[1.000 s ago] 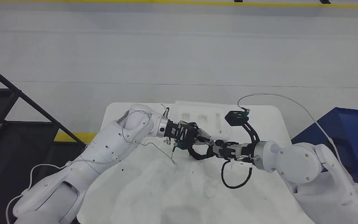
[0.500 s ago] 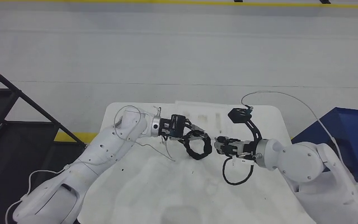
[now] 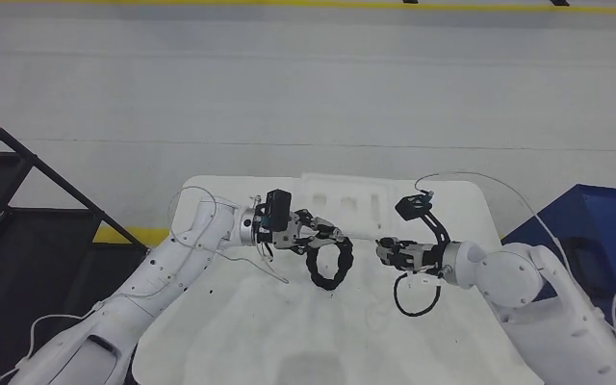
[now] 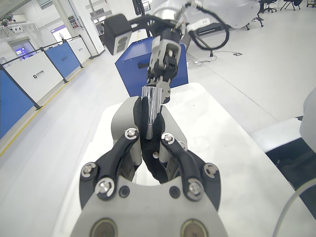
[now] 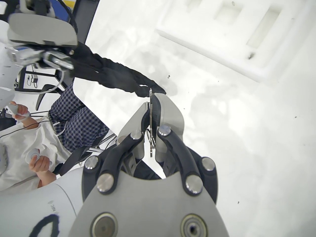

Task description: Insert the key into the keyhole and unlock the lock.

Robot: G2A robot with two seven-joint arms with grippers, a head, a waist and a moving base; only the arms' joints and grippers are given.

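The lock is a black cable loop [image 3: 329, 267] with a chrome cylinder [image 4: 151, 104]. My left gripper [image 3: 306, 238] is shut on it above the table's middle, and the loop hangs below the fingers. In the left wrist view the cylinder sticks out past the left gripper [image 4: 148, 117] toward the right gripper [image 4: 160, 85]. My right gripper [image 3: 383, 252] is a short way to the right, shut on the thin metal key [image 5: 150, 107], seen edge-on. The key's tip points at the black lock sleeve [image 5: 116, 76]; I cannot tell whether they touch.
A white foam tray [image 3: 356, 202] with rectangular pockets lies at the back of the white table [image 3: 289, 327]. A blue cabinet [image 3: 577, 226] stands off the table's right side. A black cable loop [image 3: 414, 296] hangs from the right wrist.
One second ago the two grippers met over the table's middle. They have since drawn apart: the left pulled back left with the lock, and the right backed off right with the key.
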